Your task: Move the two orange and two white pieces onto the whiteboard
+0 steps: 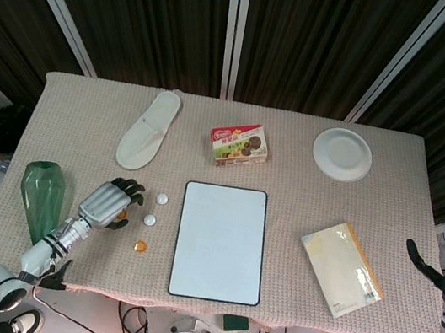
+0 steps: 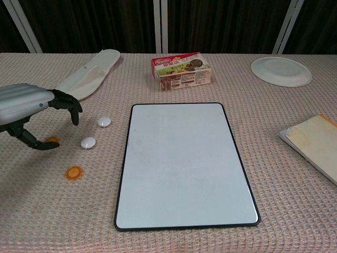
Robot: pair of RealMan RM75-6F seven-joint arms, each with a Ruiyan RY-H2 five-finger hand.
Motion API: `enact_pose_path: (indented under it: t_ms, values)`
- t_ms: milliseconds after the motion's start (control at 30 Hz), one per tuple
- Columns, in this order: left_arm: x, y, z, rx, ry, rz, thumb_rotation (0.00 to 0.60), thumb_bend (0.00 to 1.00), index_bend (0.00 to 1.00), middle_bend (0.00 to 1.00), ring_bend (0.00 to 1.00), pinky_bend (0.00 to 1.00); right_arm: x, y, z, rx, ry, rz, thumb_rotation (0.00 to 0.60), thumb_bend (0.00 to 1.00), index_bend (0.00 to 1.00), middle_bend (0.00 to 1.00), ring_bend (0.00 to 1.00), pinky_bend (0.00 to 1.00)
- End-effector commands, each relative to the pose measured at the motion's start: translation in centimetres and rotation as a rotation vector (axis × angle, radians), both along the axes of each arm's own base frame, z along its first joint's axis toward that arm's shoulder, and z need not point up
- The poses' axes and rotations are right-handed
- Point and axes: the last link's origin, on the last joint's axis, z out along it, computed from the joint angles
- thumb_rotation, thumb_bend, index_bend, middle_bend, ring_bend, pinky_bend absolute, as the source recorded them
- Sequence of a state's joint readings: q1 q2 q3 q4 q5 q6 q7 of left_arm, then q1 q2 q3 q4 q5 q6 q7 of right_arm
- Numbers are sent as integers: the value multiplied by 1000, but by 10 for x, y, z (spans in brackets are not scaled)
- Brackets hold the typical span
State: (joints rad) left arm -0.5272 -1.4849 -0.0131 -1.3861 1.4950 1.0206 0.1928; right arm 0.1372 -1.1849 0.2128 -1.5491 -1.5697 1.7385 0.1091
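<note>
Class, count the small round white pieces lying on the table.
2. One small round white piece lies nearer the pale slipper; the other white piece lies nearer the robot. Both are left of the whiteboard. None seems hidden.

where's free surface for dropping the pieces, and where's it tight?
The whiteboard is fully bare. Bare cloth also between it and the booklet. Tight at its left edge: two white pieces, two orange pieces, with the left hand over them.
</note>
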Motion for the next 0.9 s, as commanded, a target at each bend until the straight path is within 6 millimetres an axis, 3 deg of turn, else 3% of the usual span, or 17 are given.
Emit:
enact_pose_path:
  t_ms: [33, 400, 900]
  values:
    - [-6, -1, -2, -16, 55, 26, 600, 220, 374, 223, 181, 251, -1, -1, -1, 5, -1, -8, 600, 196, 0, 0, 0, 0]
    - [-17, -8, 8, -18, 122, 78, 600, 220, 384, 223, 181, 239, -1, -3, -9, 33, 8, -18, 600, 196, 0, 0, 0, 0]
    - [-18, -7, 3, -17, 66, 88, 600, 239, 389, 223, 181, 240, -3, -2, -13, 48, 21, -44, 600, 200, 0, 0, 0, 0]
